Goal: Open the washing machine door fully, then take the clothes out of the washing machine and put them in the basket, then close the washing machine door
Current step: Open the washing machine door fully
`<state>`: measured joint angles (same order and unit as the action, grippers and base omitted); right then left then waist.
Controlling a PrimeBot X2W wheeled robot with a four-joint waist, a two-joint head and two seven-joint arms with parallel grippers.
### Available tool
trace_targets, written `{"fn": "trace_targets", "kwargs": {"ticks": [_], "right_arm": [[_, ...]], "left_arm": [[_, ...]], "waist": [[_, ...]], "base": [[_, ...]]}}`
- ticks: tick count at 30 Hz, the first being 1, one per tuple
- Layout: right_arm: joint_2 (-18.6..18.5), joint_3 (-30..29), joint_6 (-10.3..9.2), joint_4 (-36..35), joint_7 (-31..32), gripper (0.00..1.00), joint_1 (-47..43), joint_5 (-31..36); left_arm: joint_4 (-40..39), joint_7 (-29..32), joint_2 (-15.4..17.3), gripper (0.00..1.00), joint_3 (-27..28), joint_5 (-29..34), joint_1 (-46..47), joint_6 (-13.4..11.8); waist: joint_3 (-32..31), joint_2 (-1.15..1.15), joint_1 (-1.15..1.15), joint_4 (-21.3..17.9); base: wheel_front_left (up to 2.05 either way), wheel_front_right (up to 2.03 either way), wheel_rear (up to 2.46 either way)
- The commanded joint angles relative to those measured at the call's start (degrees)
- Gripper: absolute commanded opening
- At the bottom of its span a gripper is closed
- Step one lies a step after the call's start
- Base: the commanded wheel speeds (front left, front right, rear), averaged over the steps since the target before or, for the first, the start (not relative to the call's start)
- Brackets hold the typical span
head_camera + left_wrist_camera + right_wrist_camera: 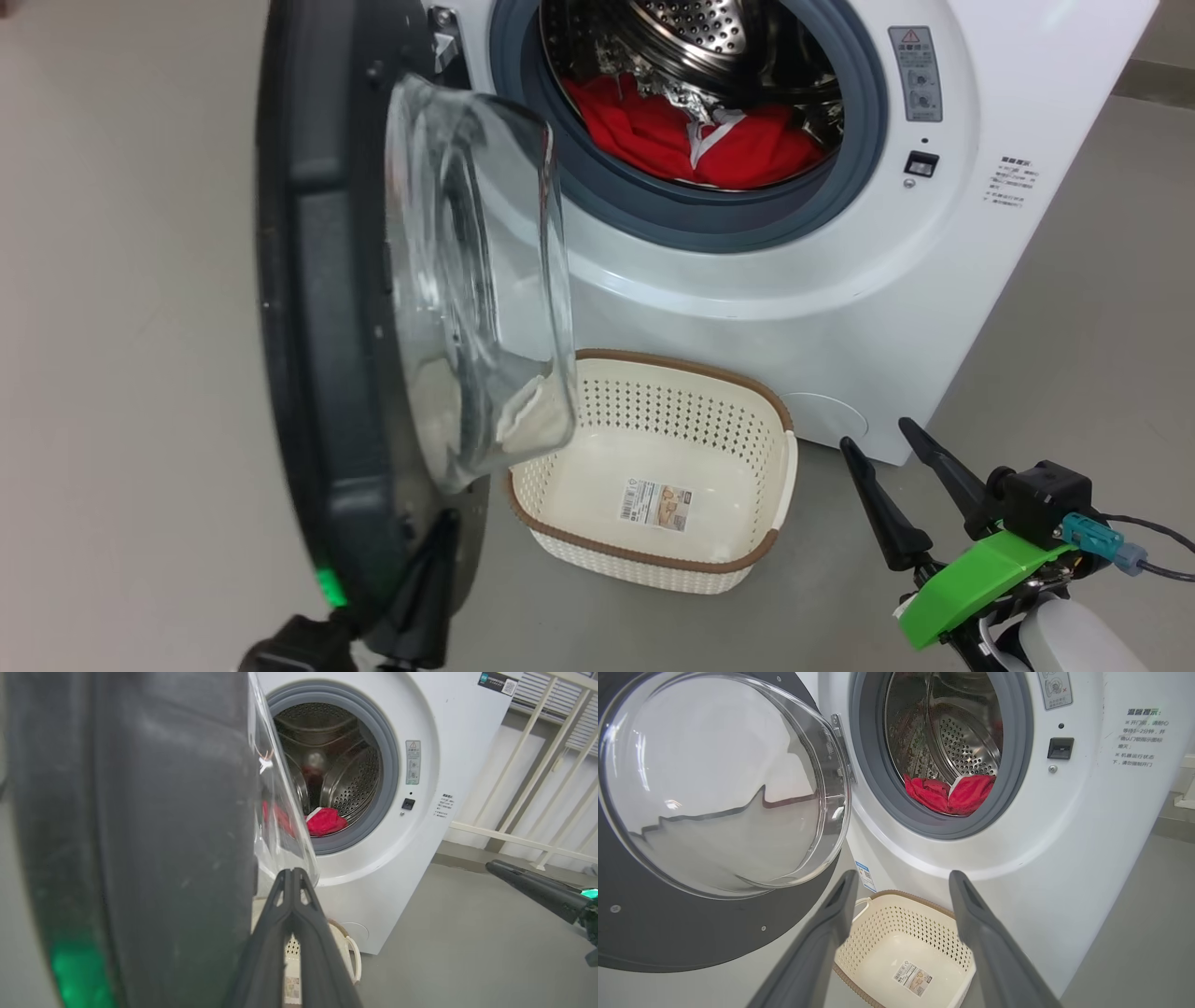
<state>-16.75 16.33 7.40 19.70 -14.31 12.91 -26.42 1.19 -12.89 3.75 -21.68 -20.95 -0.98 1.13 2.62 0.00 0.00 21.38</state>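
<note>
1. The door (317, 327) stands swung open at the washer's (934, 308) left.
2. Red clothes (653, 131) lie in the drum (709, 37).
3. The basket (672, 411) sits on the floor (140, 373) before the washer.
4. The left gripper (293, 877) is clenched by the door's lower edge; the right gripper (876, 434) is spread, holding nothing.

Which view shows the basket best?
Head view: the basket shows nearly whole and empty, with its left corner behind the door glass. Right wrist view has it between the open right gripper's fingers, near side cut off. Left wrist view catches a handle and a wall sliver behind the shut left gripper.
</note>
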Motion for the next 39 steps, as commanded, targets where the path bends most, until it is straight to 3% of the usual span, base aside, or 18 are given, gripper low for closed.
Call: {"fn": "trace_targets", "kwargs": {"ticks": [1, 17, 39], "right_arm": [[-0.28, 1.27, 0.09, -1.62, -0.69, 1.00, 0.81, 0.92], [-0.68, 3.08, 0.09, -1.73, -0.69, 1.00, 2.42, 0.97], [-1.94, 4.04, 0.09, -1.40, -0.69, 1.00, 5.33, 1.40]], "left_arm": [[-0.61, 0.11, 1.81, 0.00, 4.05, -0.60, 0.89, -1.70], [4.69, -0.19, 7.42, 0.00, 13.54, -2.80, 4.31, -5.13], [23.09, -2.09, 13.36, 0.00, 27.41, -2.48, 18.59, -4.12]], "waist": [[0.08, 0.00, 0.00, 0.32], [2.33, 0.00, 0.00, 1.22], [6.77, 0.00, 0.00, 0.45]], "base": [[0.00, 0.00, 0.00], [0.00, 0.00, 0.00], [0.00, 0.00, 0.00]]}}
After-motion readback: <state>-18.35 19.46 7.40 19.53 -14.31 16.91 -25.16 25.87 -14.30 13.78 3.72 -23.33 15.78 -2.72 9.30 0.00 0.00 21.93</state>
